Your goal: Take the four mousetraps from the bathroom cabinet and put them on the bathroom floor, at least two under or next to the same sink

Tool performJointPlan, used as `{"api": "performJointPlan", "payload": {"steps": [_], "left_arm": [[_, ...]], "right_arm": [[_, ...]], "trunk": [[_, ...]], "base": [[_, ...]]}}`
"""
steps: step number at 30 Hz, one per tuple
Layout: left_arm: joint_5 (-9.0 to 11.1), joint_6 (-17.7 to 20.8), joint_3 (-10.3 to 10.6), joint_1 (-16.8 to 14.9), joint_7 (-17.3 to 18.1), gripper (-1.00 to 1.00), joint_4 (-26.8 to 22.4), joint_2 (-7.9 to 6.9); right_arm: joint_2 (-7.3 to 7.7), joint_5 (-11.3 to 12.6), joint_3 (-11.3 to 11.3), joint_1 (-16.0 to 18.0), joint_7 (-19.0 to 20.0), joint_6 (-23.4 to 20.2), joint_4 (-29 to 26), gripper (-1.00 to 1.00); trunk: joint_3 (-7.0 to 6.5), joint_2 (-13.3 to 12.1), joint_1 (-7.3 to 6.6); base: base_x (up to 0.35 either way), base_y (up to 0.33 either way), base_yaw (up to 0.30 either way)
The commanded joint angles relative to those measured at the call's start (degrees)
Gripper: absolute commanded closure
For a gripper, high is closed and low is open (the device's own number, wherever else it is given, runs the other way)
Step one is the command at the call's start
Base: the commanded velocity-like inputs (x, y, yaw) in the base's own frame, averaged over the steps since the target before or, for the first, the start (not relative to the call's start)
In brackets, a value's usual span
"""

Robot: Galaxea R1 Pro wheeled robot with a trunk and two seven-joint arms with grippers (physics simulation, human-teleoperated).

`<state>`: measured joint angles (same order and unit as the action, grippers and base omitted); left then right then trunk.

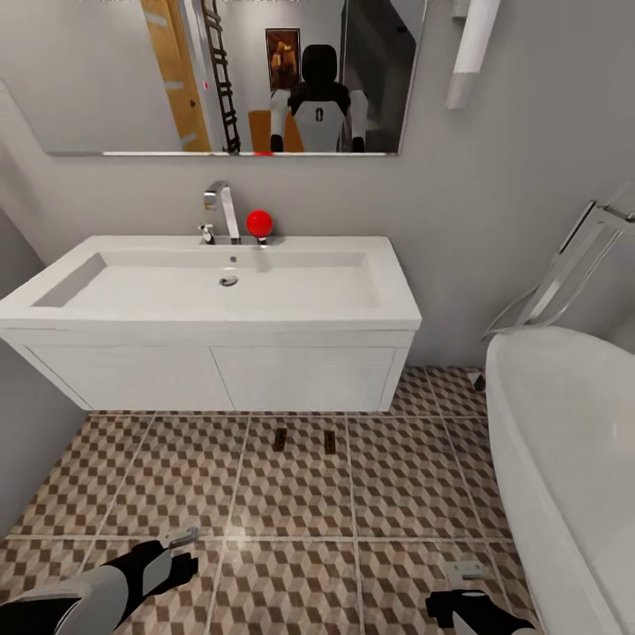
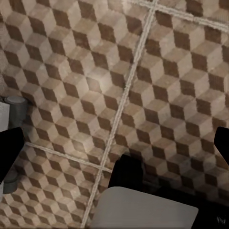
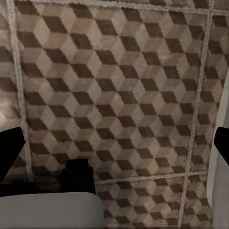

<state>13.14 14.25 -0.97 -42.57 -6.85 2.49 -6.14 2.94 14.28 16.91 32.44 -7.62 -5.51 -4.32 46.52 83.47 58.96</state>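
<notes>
Two small tan mousetraps lie flat on the cube-patterned bathroom floor (image 1: 291, 507), one (image 1: 280, 438) beside the other (image 1: 330, 443), just in front of the white wall-hung unit (image 1: 220, 377) under the white trough sink (image 1: 392, 310) with its chrome tap (image 1: 220, 208). My left gripper (image 1: 183, 549) hangs low over the tiles at the near left, open and empty. My right gripper (image 1: 466, 571) hangs at the near right, also open and empty. Both wrist views look down on bare tiles between wide-spread fingertips of the left gripper (image 2: 114, 148) and the right gripper (image 3: 114, 145). The cabinet is in view.
A white oval bathtub (image 1: 564, 459) fills the right side, with a chrome rack (image 1: 573, 265) leaning on the wall behind it. A red ball (image 1: 258, 222) sits on the sink's back edge. A mirror (image 1: 220, 79) reflects the robot. A grey wall (image 1: 18, 414) bounds the left.
</notes>
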Motion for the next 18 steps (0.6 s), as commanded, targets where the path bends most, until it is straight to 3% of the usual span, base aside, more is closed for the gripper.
{"api": "performJointPlan", "payload": {"steps": [1, 18], "left_arm": [[0.4, 0.08, -0.08, 0.07, -0.18, -1.0, 0.07, 0.0], [0.37, -1.47, -0.07, 0.79, -0.18, -1.0, 0.06, -0.2]], "right_arm": [[0.01, 0.48, 0.51, -0.01, -0.01, -0.41, -0.04, -1.0], [-0.36, 0.53, 0.51, -0.01, 0.84, -0.42, 1.59, -1.0]], "trunk": [[-0.15, -0.4, -0.23], [-3.2, -7.21, -3.96]], "base": [[0.0, 0.0, 0.0], [0.0, 0.0, 0.0]]}}
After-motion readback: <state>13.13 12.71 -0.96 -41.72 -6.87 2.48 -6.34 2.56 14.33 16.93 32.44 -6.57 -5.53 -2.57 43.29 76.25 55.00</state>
